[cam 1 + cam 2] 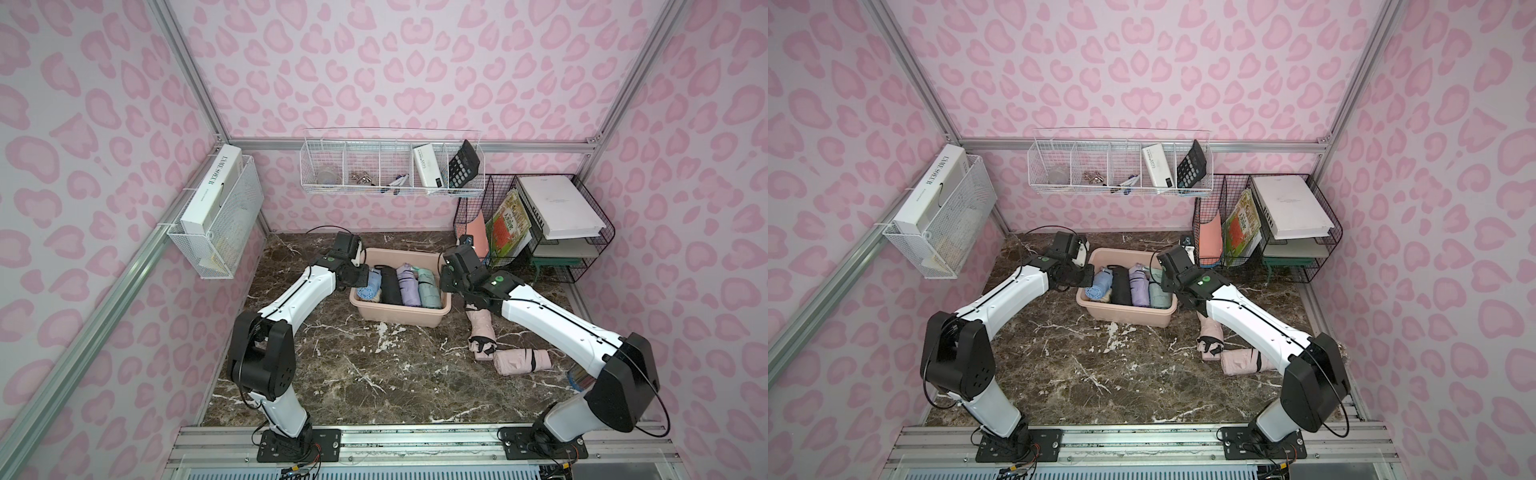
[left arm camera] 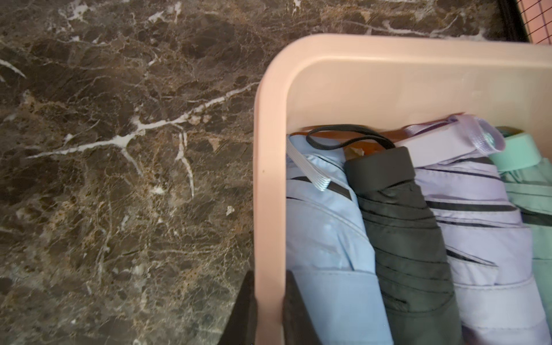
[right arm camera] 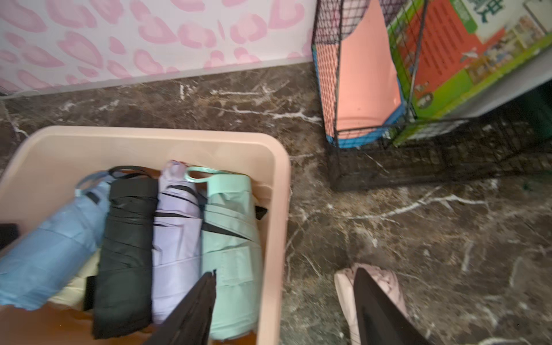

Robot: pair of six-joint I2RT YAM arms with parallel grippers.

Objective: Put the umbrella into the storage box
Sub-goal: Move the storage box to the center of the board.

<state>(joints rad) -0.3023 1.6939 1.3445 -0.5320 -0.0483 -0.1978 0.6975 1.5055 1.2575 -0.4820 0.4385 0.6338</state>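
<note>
box-moving step: my left claw is pinched on the side rim of the box, one finger inside and one outside, moving it. my right claw hangs wide and empty over the box's other edge. four umbrellas show side by side inside. a pink umbrella lies just beside the box under my right arm, with a second pink umbrella touching it. next, i reckon: swing right, drop over the nearer one, close across its middle.
</note>
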